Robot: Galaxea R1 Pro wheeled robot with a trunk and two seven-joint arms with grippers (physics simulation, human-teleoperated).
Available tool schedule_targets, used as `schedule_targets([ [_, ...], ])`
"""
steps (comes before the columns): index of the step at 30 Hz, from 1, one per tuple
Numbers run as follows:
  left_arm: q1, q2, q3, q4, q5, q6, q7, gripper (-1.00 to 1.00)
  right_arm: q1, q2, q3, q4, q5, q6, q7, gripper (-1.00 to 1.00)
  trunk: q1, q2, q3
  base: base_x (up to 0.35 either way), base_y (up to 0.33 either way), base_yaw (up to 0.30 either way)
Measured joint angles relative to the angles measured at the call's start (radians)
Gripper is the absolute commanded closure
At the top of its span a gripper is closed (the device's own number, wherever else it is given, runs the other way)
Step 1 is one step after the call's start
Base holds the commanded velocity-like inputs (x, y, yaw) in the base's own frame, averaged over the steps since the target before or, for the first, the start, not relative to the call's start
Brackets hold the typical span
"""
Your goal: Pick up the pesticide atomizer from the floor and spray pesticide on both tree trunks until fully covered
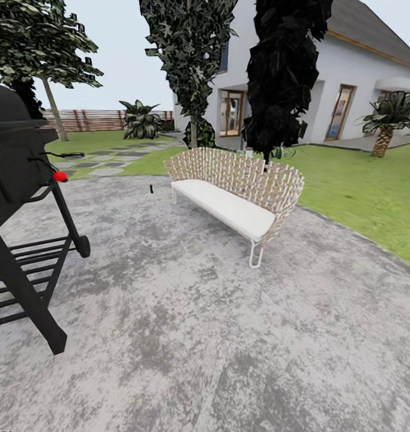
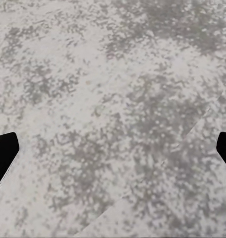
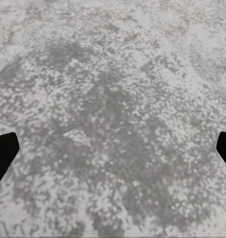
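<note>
Rolling over grey paving [image 1: 186, 336], wicker sofa [image 1: 235, 192] at twelve o'clock, black grill [image 1: 18, 198] at nine. Left end effector [image 2: 113, 148] and right end effector [image 3: 113, 148] spread apart, empty. Atomizer on the paving just left of the sofa; pale-trunked tree [image 1: 51, 108] at eleven. Best to steer between sofa and grill, toward the atomizer.

The head view looks forward and slightly down from standing height across a mottled grey paved patio [image 1: 186, 336] toward a woven bench [image 1: 235, 192], lawn [image 1: 361, 186] and white house [image 1: 361, 78]. Both wrist views face straight down at the same paving [image 2: 113, 109] [image 3: 113, 99], fairly close, dark jaw tips at opposite frame edges.
</note>
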Motion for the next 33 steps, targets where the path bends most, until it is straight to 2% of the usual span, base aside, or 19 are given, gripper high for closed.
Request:
schedule_targets([
  [7,0.000,0.000,0.000,0.000,0.000,0.000,0.000,-1.00,0.000,0.000,0.001,0.000,0.001,0.000,0.001,-1.00,0.000,0.000,-0.004,0.324,0.000,0.198],
  [33,0.000,0.001,0.000,0.001,-0.001,0.001,0.000,-1.00,0.000,-0.006,0.006,0.001,0.003,-0.001,0.006,-1.00,0.000,0.000,-0.005,0.336,0.022,0.005],
])
